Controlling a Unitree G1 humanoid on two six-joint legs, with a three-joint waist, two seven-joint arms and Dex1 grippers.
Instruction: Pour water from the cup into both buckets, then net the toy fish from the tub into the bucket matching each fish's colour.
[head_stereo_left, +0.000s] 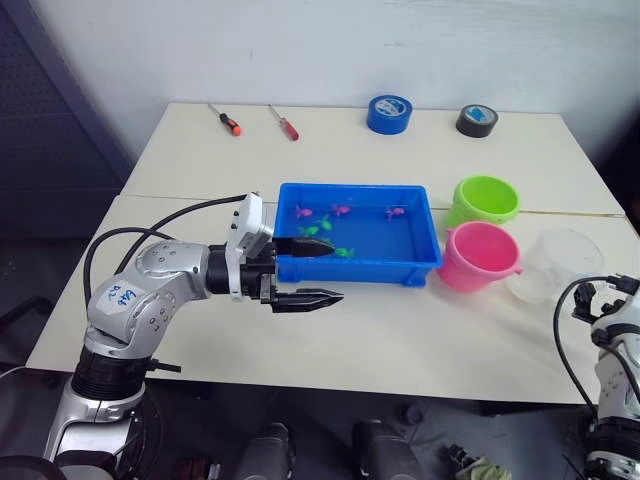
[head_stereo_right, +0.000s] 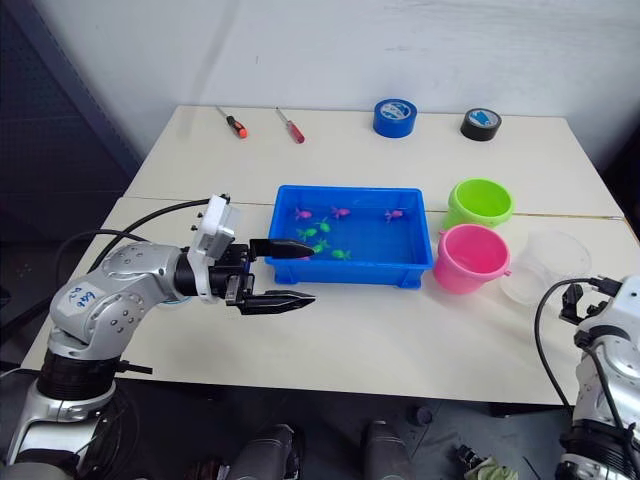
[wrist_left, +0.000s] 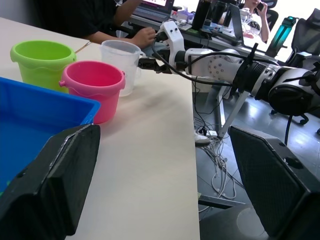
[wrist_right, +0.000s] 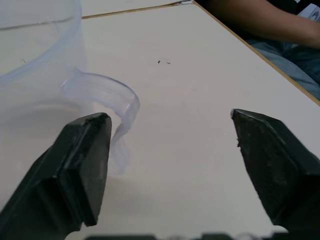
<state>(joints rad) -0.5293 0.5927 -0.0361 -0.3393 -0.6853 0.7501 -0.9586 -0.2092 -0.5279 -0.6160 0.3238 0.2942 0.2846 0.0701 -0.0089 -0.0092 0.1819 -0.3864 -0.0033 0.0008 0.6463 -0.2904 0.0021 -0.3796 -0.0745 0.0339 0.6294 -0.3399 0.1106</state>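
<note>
On the table (head_stereo_left: 400, 330), the tub (head_stereo_left: 358, 262) sits pretty much dead centre with the fish (head_stereo_left: 343, 252) floating in it, a few pink ones toward 12 o'clock and the green ones (head_stereo_left: 316, 229) more toward 9. Just off the tub's 3 o'clock edge are the two buckets: the green bucket (head_stereo_left: 485, 199) further back, the pink bucket (head_stereo_left: 480, 256) nearer and right beside the tub's corner. The cup (head_stereo_left: 555, 266) stands at the pink bucket's 3 o'clock, close to it, near the table's right edge.

Left gripper (head_stereo_left: 318, 271) hangs at the tub's 8 o'clock corner, fingers spread wide and holding nothing, one finger over the tub's rim and the other out over bare tabletop. Right gripper (wrist_right: 170, 150) is down at the cup's 4 o'clock, also released with a big gap; in the right wrist view the cup's handle (wrist_right: 122, 107) sits just by one finger (wrist_right: 82, 165), and touching or not can't be told.

Clutter at the far edge, well apart from everything: two screwdrivers (head_stereo_left: 226, 119) around 11 o'clock, a blue tape roll (head_stereo_left: 389, 114) at 12 and a black tape roll (head_stereo_left: 477, 120) at 1. Nothing sits between the cup and the buckets. The left wrist view catches a person's arm (wrist_left: 131, 35) resting beyond the cup.
</note>
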